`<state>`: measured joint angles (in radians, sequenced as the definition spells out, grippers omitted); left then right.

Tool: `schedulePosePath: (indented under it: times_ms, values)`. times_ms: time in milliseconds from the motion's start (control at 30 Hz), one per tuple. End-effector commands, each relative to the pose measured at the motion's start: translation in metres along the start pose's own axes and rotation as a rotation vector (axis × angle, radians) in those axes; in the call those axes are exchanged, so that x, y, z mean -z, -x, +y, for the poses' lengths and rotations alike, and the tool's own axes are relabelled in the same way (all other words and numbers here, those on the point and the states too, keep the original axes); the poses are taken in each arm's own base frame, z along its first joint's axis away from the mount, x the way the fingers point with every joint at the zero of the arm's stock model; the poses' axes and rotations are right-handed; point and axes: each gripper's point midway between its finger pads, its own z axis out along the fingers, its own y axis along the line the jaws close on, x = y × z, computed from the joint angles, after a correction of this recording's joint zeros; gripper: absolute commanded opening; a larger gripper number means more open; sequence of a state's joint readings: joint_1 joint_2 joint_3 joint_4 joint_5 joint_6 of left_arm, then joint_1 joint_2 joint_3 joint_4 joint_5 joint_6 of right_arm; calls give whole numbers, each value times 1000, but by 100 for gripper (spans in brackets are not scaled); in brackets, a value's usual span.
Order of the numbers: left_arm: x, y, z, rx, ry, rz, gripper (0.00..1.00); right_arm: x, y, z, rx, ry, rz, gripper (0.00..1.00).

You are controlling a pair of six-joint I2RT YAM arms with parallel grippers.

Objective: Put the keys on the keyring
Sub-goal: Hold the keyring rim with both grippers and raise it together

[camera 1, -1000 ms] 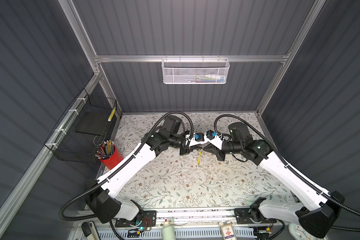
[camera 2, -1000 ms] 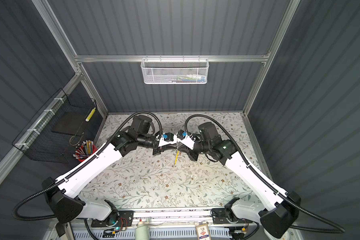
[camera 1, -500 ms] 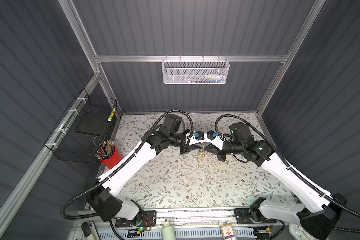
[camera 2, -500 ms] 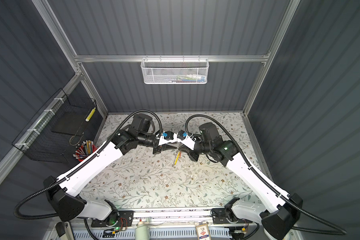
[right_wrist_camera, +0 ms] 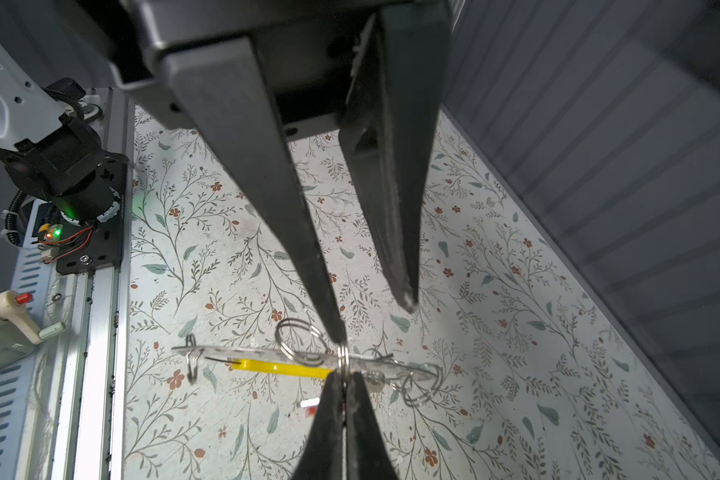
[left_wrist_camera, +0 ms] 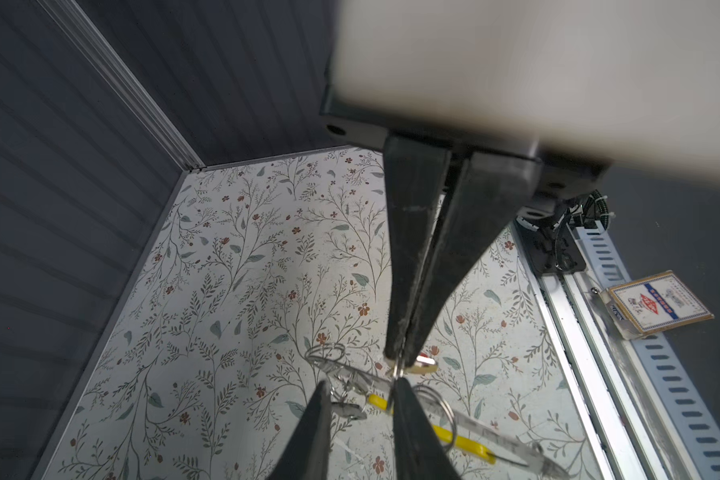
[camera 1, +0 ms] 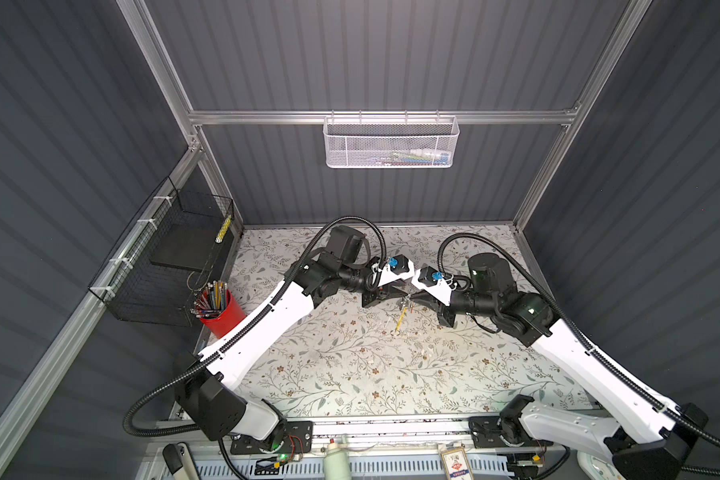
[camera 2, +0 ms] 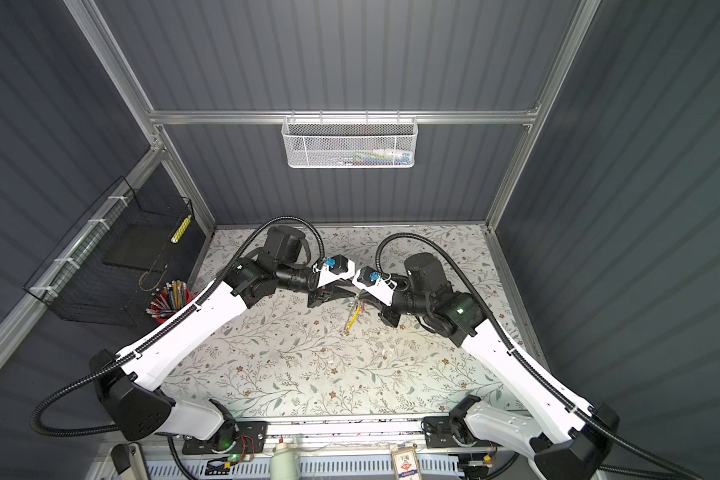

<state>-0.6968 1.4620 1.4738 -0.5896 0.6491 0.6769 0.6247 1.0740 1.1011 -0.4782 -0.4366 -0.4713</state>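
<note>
Your right gripper (right_wrist_camera: pixel 344 376) is pressed together on the keyring (right_wrist_camera: pixel 283 368), which hangs edge-on over mid-worktop (camera 1: pixel 350 374); whether its low end touches, you cannot tell. Your left gripper (right_wrist_camera: pixel 373 323) stands spread, one fingertip (right_wrist_camera: pixel 334 324) just beside that pinch. Bare worktop lies all round, with the walls (camera 1: pixel 371 195) and the cup (camera 1: pixel 221 313) at the left edge well apart.

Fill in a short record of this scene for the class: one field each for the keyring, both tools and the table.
keyring: hanging from the right tool, yellow segment showing, small wire loops strung on it
right tool: shut, pinching the keyring
left tool: open, one fingertip right beside that pinch
table: floral cover; both tools meet above its middle in both top views
</note>
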Motion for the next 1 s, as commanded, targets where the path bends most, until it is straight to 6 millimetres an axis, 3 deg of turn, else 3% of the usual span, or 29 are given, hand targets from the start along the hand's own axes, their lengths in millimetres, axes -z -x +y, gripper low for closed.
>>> schedulePosePath:
  times_ms: [0, 500, 767, 967]
  values:
    - [-3, -2, -1, 79, -28, -5, 28, 3, 12, -1, 44, -17, -55, 0]
    - [-5, 3, -17, 99, -123, -55, 29, 1, 13, -5, 47, -26, -51, 0]
    - [-10, -2, -16, 113, -135, -44, 17, 3, 19, -3, 49, -26, -76, 0]
    - [-8, 2, -15, 99, -131, -56, 2, 0, 14, -2, 50, -18, -61, 0]
